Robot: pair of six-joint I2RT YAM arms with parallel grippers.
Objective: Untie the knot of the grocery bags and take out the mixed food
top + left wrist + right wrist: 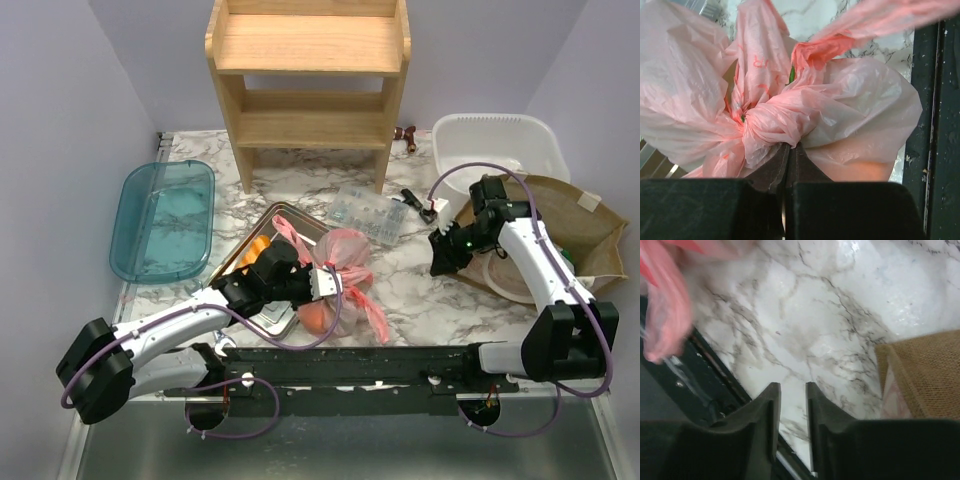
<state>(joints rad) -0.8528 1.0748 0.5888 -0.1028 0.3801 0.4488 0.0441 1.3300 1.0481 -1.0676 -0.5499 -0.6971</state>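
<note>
Lying at mid-counter [420,290], against the near right corner of the steel tray [240,255]: the pink grocery bag [350,248], bulging with food, an orange [318,316] glowing through the film low down. Tied shut at the top by the knot [771,122], a tight bunched lump with two handle tails flaring up and away. Gripped there by the left pincer [791,146], jaws pressed together right at the knot's underside, seemingly with a fold of film nipped between them. Off to the right, well apart from the bag, the right pincer [792,386]: narrow gap, nothing in it, hovering over bare marble beside a burlap sack [925,370]. Probably thin, light, slippery plastic, prone to stretching and tearing rather than sliding free. Likely to lift bag and all if pulled with no counter-hold on the other side. Better to take one loose tail close to the lump and work it back through than to tug the lump itself. Soft, round contents underneath, apt to roll on opening the mouth.
</note>
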